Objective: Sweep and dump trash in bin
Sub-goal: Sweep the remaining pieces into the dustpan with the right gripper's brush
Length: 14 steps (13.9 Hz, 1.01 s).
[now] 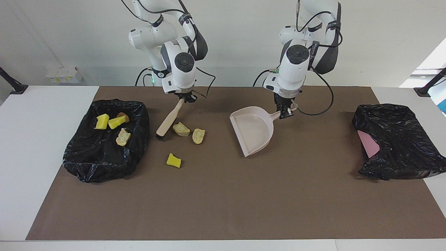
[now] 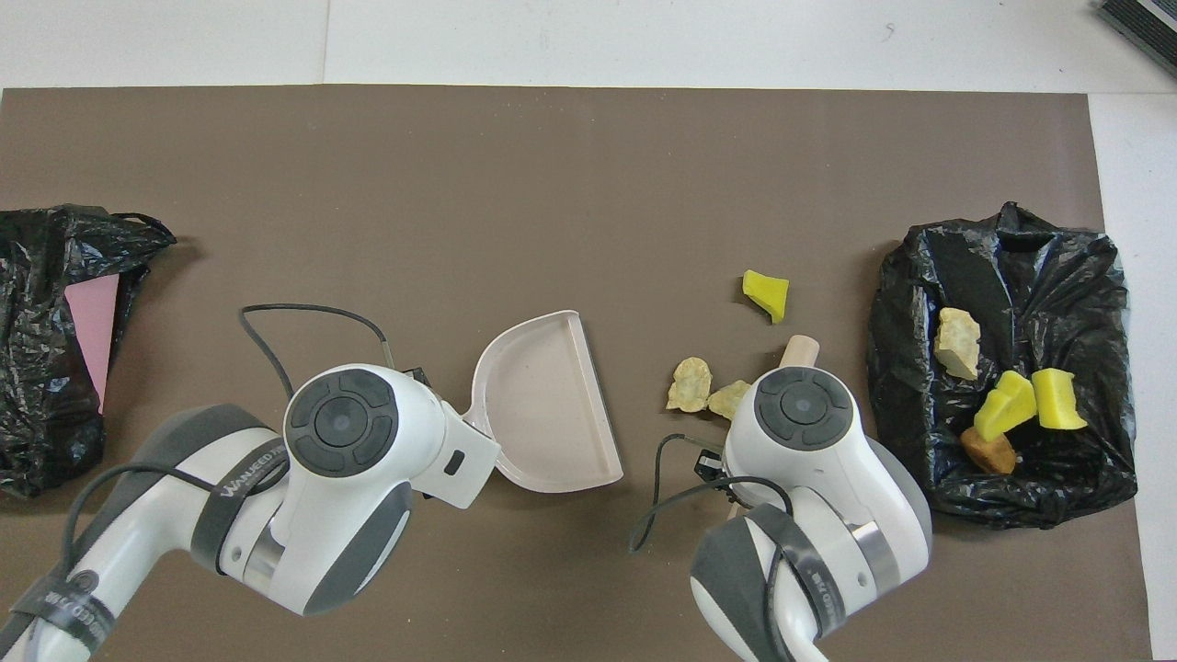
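Seemingly smooth plastic, the pale dustpan (image 1: pixel 253 130) hangs by its handle from the left gripper (image 1: pixel 285 112), clamped on it, while the right gripper (image 1: pixel 185 98) grips a tapered beige brush (image 1: pixel 168 119) whose dark bristles sit just beside two crusty beige chunks (image 1: pixel 181 129); one yellow sponge bit (image 1: pixel 173 160) lies alone on the matte brown mat (image 1: pixel 223 202). From overhead, a crinkled black bag (image 2: pixel 1076 276) holds four scraps (image 2: pixel 1011 405), and a second bag (image 2: pixel 37 368) showing pink lies at the left arm's end.
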Available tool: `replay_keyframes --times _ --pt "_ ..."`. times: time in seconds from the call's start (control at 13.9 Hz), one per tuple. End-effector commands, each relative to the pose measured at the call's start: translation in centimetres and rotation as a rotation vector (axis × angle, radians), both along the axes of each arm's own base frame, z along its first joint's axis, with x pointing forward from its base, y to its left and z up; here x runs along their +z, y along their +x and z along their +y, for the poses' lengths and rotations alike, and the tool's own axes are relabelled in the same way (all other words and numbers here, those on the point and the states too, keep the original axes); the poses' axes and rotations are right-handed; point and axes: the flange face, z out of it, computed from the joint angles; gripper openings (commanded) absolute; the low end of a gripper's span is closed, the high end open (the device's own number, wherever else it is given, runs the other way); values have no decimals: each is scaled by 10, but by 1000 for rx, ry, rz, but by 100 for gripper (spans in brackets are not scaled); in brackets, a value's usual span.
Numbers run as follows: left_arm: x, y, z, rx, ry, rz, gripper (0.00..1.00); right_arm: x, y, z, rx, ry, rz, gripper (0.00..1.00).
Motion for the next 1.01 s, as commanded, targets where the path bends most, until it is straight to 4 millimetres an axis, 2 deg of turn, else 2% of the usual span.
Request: replay_keyframes --times 0.0,0.14,0.36,0.65,0.86,0.94 --pt "-15 -5 -19 45 -35 -22 0 3 34 13 10 98 -35 0" --pt "-26 -12 -36 56 -42 -25 0 1 58 9 30 137 -85 0" --pt "-28 -9 -40 82 -55 -39 0 -18 64 29 49 158 -102 0" --pt "-29 -6 -40 88 -70 -56 0 -13 47 71 132 190 -108 0" --pt "-29 -4 -38 83 -71 -58 0 -2 21 111 311 223 -99 0" --pt "-29 -3 -36 85 -70 -58 0 -2 19 113 326 224 -98 0"
